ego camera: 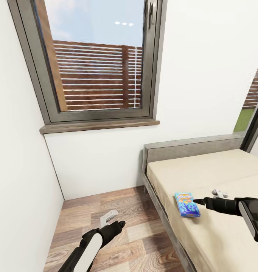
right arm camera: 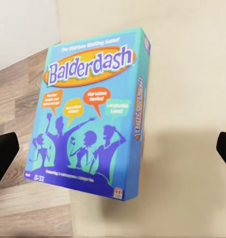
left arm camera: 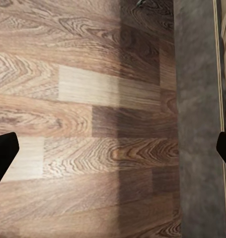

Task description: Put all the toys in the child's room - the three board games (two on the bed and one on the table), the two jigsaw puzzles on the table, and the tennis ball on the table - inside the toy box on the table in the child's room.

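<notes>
1. Setting: a corner of the child's room, with a dark-framed window [ego camera: 98,60], wood-plank floor [ego camera: 117,226] and the bed [ego camera: 219,177] along the white wall.
2. Task item: the light blue board game [ego camera: 187,204], titled "Balderdash", lies flat on the beige sheet near the bed's floor-side edge.
3. Right hand [ego camera: 199,201]: it reaches over the bed with its tip just beside the box. In the right wrist view the box [right arm camera: 93,114] sits between the two dark fingers [right arm camera: 3,156], which stand wide apart at the picture's sides; the hand is spread and holds nothing. The fingertips do not yet touch the box.
4. Left hand [ego camera: 119,224]: it hangs over the floor beside the bed frame [left arm camera: 197,119]. Its fingers [left arm camera: 2,153] are likewise spread, with bare planks between them.
5. Step in hand, as judged: grasping this board game. It would go best with the right hand centred over the box's narrow width, lowered until the fingers pass both long edges, then closed squarely. A flat box on soft bedding may press into the sheet or skid toward the edge.
6. Not discernible: the far end of the bed is cut off at the picture's edge.
</notes>
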You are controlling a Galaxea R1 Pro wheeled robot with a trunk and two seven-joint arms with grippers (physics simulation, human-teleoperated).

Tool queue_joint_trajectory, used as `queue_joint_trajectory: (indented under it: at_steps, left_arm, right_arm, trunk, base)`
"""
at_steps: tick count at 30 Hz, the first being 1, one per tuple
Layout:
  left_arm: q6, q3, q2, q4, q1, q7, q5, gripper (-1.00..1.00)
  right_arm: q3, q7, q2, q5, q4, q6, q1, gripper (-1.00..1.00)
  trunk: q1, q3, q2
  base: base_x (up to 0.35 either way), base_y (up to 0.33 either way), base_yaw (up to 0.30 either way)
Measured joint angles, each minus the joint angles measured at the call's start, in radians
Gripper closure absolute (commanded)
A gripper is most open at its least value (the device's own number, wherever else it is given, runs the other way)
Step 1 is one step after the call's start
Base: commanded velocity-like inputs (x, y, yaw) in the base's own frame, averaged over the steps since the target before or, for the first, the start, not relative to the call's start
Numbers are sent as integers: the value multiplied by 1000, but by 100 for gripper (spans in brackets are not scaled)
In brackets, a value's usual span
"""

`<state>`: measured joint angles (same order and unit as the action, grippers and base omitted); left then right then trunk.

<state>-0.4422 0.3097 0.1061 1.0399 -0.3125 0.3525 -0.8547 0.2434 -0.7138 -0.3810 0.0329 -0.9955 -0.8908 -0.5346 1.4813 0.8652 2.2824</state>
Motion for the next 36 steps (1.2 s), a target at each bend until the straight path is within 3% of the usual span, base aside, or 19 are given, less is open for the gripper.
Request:
queue_joint_trajectory:
  at_steps: [22,36]
  left_arm:
    - [0,0,0,-2,0,0,2,-100]
    - [0,-1,0,-2,0,0,2,-100]
  right_arm:
    - [-7,0,4,2,56,-3,-2,-100]
    - [0,0,4,2,56,-4,-2,-100]
  trunk:
    - [0,0,0]
    - [0,0,0]
  base:
    - [0,0,1]
    - [0,0,99]
